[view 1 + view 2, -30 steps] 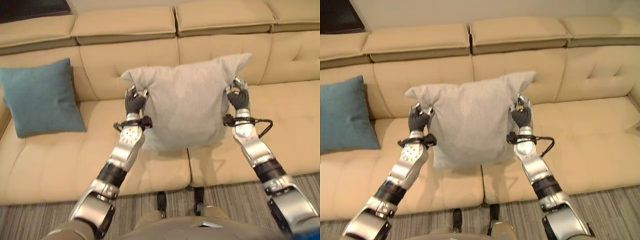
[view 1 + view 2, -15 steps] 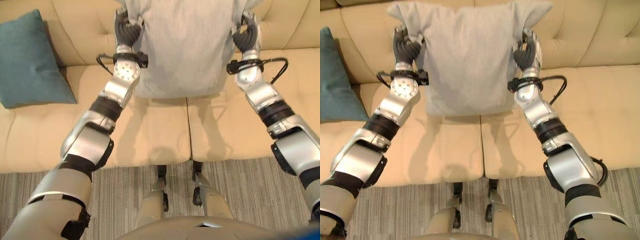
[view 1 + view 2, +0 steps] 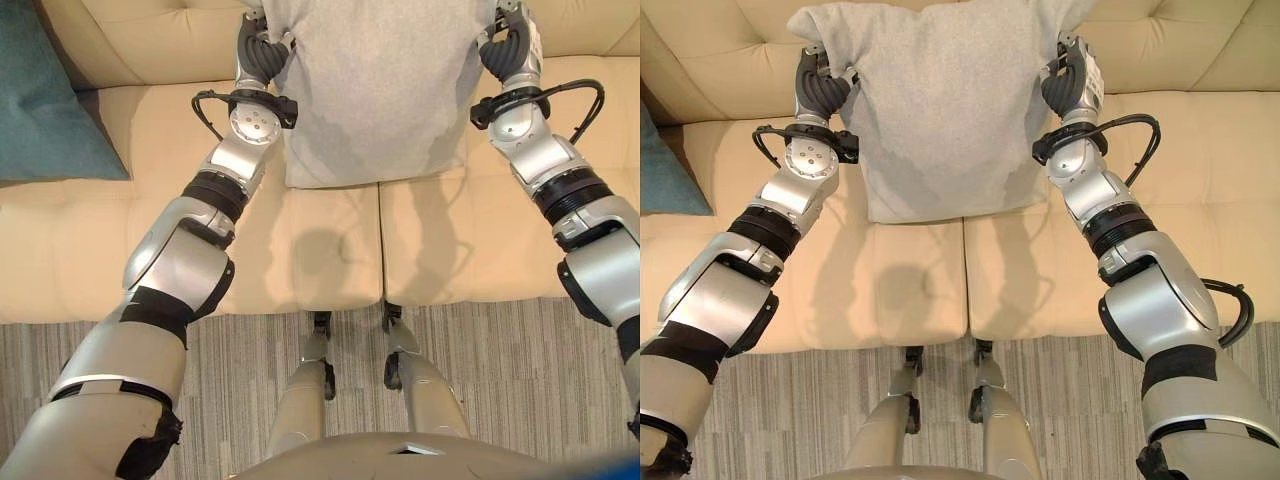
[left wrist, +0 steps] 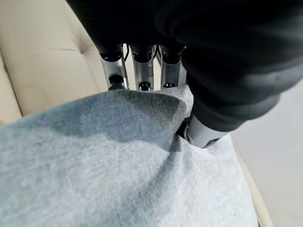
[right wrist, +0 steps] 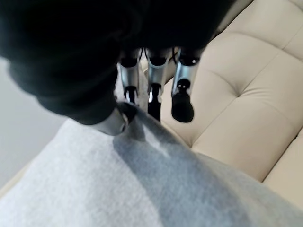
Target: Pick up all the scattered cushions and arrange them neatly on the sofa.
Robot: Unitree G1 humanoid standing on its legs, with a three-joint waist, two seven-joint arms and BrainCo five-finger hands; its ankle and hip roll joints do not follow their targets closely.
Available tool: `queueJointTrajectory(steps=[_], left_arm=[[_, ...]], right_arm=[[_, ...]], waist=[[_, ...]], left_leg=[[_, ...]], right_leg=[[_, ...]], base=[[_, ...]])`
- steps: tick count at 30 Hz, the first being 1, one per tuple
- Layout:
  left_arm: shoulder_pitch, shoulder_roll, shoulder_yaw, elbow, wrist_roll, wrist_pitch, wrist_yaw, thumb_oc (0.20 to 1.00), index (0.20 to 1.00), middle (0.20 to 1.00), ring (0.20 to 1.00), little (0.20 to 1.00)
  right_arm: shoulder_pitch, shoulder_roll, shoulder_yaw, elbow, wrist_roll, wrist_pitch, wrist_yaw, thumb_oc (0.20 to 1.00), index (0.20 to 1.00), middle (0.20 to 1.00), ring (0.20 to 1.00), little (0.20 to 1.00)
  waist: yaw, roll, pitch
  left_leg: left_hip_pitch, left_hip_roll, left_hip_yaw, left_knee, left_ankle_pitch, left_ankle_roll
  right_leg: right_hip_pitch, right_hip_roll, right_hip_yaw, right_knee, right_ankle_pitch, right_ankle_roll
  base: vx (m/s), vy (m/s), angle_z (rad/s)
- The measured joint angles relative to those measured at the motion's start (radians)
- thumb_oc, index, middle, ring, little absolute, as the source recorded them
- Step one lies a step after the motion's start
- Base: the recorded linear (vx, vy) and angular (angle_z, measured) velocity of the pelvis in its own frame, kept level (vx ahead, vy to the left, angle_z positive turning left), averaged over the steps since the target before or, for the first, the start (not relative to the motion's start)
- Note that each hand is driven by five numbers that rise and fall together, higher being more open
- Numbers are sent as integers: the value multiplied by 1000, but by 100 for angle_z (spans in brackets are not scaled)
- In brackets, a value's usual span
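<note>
A grey cushion (image 3: 945, 110) stands upright against the backrest of the beige sofa (image 3: 730, 225), over the seam between two seat pads. My left hand (image 3: 820, 90) pinches its upper left corner, and my right hand (image 3: 1070, 85) pinches its upper right corner. In the left wrist view the grey cushion (image 4: 109, 165) is bunched between the fingers (image 4: 142, 71) and thumb of my left hand (image 4: 204, 128). In the right wrist view the grey cushion (image 5: 118, 184) is caught between the fingers (image 5: 182, 90) and thumb of my right hand (image 5: 111, 119). A teal cushion (image 3: 45, 100) leans on the sofa at the far left.
A striped grey rug (image 3: 1050, 400) lies in front of the sofa. Bare seat pad (image 3: 1210, 200) stretches to the right of the grey cushion, and more lies between it and the teal cushion.
The camera has tipped down and the view has shifted. Both hands have pushed the grey cushion farther back against the backrest, and its lower edge now rests on the seat.
</note>
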Motion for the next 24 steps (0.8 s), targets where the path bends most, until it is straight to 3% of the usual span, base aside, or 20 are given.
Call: queueJointTrajectory(steps=[10, 19, 20, 21, 22, 23, 24], left_arm=[[-91, 9, 2, 1, -6, 4, -18, 200, 200, 200, 200, 200], [-108, 6, 28, -8, -1, 0, 48, 200, 200, 200, 200, 200], [-108, 6, 28, -4, 0, 0, 47, 382, 382, 382, 382, 382], [-109, 5, 22, 6, -1, -1, 46, 658, 658, 658, 658, 658], [-144, 6, 0, 80, -6, -2, 34, 711, 711, 711, 711, 711], [-171, 9, -5, 115, -7, 1, 18, 1000, 1000, 1000, 1000, 1000], [-184, 18, -18, 114, -7, 2, 9, 1000, 1000, 1000, 1000, 1000]], right_arm=[[-82, -20, -1, 38, 44, -10, 9, 200, 200, 200, 200, 200], [-100, -27, 8, -7, 43, -10, -53, 200, 200, 200, 200, 200], [-106, -28, 19, -1, 43, -10, -54, 200, 200, 200, 200, 200], [-107, -28, 23, 6, 42, -10, -54, 200, 200, 200, 200, 200], [-126, -28, 48, 40, 43, -11, -45, 200, 200, 200, 200, 200], [-143, -33, 64, 64, 43, -11, -33, 200, 200, 200, 200, 200], [-152, -41, 66, 71, 44, -10, -23, 200, 200, 200, 200, 200]], waist=[[-1, -1, 0], [-18, -2, 1], [-25, -4, 1], [-23, -6, 1], [-20, -7, 1], [-21, -7, 1], [-21, -7, 1]], left_leg=[[-48, -7, -2, 13, 0, 0], [-80, -22, 5, 94, -1, -2], [-104, -30, 6, 136, -2, -3], [-106, -31, 7, 146, -2, -3], [-98, -28, 6, 127, -2, -3], [-99, -25, 6, 114, -2, -3], [-107, -25, 5, 110, -2, -3]], right_leg=[[-40, -7, 9, 1, 0, 0], [-39, -28, 14, 23, 1, -1], [-39, -37, 18, 28, 1, -1], [-39, -38, 23, 32, 1, 0], [-41, -35, 24, 32, 1, 0], [-48, -32, 23, 32, 1, 0], [-56, -31, 23, 32, 1, 0]], base=[[3, 2, 1], [13, 1, 3], [1, -19, 21], [-3, -18, 9], [0, 0, 0], [0, 0, 0], [0, 0, 0]])
